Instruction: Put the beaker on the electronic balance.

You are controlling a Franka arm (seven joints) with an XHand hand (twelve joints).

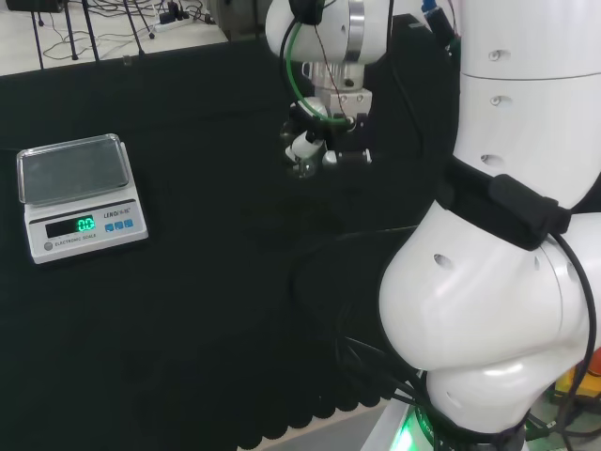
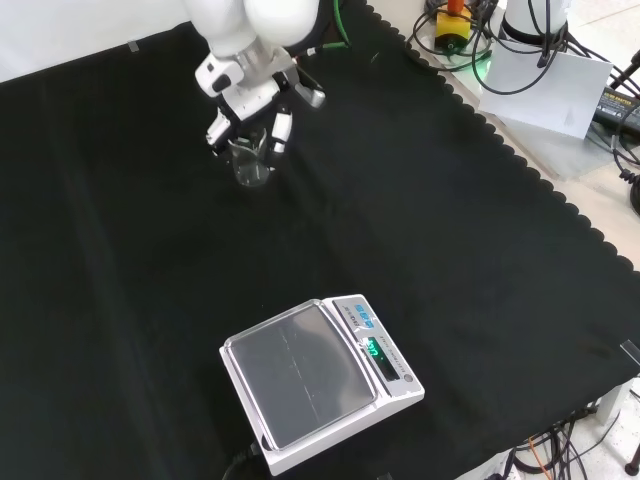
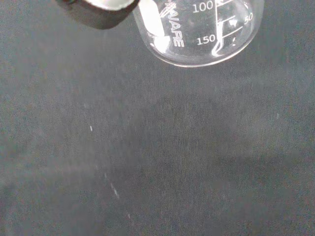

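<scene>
A clear glass beaker point(image 2: 251, 163) with printed scale marks is held in the hand over the far part of the black cloth in the front view. The hand point(image 2: 247, 88) is right above it, with fingers point(image 2: 281, 127) curled down on both sides of its rim. Close up in the wrist view, the beaker point(image 3: 197, 34) has a white fingertip point(image 3: 148, 19) against its wall. I cannot tell whether its base touches the cloth. In the head view the hand point(image 1: 331, 139) hangs mid-bench with the beaker point(image 1: 302, 167) below it. The electronic balance point(image 2: 320, 385) point(image 1: 80, 193) sits apart, its steel pan bare and its display lit green.
Open black cloth point(image 2: 150, 300) lies between the beaker and the balance. The cloth's scalloped edge point(image 2: 520, 165) runs along the right in the front view, with cables and boxes point(image 2: 560, 60) beyond it. The arm's white links point(image 1: 507, 235) stand at the head view's right.
</scene>
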